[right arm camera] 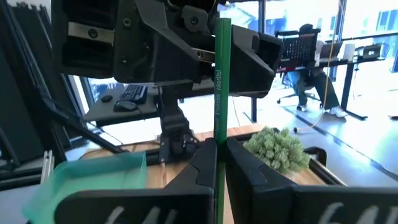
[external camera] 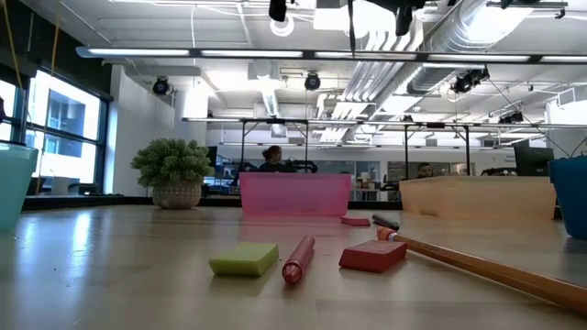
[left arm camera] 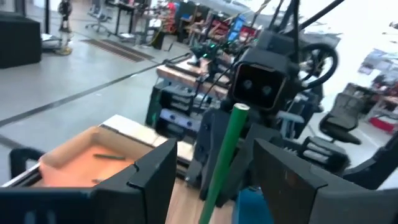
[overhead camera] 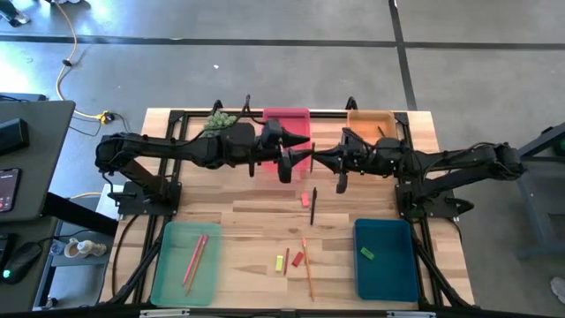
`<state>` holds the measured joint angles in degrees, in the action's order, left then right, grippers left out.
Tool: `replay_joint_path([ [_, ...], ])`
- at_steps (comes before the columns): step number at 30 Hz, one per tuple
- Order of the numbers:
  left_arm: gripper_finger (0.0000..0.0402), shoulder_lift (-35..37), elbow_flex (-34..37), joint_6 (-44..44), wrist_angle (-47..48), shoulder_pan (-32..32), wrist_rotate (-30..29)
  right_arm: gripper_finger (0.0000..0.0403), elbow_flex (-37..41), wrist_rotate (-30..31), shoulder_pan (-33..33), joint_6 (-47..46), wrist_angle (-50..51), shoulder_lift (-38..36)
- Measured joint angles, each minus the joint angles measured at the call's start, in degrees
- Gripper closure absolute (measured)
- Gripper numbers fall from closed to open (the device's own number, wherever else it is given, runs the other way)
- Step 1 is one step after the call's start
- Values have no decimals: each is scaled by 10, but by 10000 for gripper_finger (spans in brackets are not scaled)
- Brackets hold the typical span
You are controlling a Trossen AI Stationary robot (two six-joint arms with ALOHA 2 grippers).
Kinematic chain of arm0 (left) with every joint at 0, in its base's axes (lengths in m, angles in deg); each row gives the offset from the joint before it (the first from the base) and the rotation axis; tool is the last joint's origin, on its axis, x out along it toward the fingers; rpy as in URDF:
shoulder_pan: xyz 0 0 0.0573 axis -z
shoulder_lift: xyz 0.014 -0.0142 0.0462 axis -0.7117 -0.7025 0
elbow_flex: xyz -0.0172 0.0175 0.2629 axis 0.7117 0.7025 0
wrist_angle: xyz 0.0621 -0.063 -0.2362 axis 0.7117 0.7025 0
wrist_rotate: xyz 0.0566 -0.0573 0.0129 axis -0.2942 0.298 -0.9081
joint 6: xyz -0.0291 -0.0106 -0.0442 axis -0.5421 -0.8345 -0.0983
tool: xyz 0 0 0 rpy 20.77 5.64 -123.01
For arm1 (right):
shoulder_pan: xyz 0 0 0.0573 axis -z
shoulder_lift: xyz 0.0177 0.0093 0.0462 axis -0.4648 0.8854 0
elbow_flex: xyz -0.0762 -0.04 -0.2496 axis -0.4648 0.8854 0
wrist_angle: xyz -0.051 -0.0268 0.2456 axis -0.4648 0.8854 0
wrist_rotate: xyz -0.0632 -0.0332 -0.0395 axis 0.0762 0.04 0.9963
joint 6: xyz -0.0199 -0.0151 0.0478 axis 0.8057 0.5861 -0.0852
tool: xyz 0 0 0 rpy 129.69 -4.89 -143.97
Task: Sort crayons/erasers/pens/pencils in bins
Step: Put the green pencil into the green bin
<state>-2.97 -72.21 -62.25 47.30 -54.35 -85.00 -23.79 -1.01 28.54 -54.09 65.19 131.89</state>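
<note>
Wooden surface [overhead camera: 256,221] fills centre frame in the high view, four bins at its corners: pale green bin [overhead camera: 185,261] lower left holding two pencils [overhead camera: 193,258], dark blue bin [overhead camera: 386,258] lower right holding a green eraser [overhead camera: 366,254], pink bin [overhead camera: 287,124] and orange bin [overhead camera: 371,124] along the upper edge. Both arms meet mid-frame above the surface. Right end effector [right arm camera: 216,152] is clamped on a green pencil [right arm camera: 219,93], held upright. Left end effector [left arm camera: 211,177] sits jaws wide, fingers either side of that pencil, not gripping. Loose items lower centre: yellow-green eraser [overhead camera: 279,262], red eraser [overhead camera: 297,259], orange pencil [overhead camera: 307,265], dark pen [overhead camera: 313,205]. Potted plant [overhead camera: 221,119] upper left of the surface.
</note>
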Motion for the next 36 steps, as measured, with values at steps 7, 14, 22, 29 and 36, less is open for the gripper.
replay_joint_path([
  [7, 204, 0, 0, 0, -11, -16, 23, 403, -1, -18, 22, -20, -18, 12],
  [14, 213, 0, 0, 20, -7, -16, 23, 403, -1, -61, 36, -21, -44, 32],
  [22, 285, 0, 0, 32, -5, -16, 21, 403, -1, -66, 41, -11, -48, 39],
  [29, 360, 0, 0, 45, -5, -16, 18, 403, -1, -85, 61, -15, -48, 39],
  [36, 396, 0, 0, 47, -4, -25, 19, 402, -1, -98, 68, -17, -48, 38],
])
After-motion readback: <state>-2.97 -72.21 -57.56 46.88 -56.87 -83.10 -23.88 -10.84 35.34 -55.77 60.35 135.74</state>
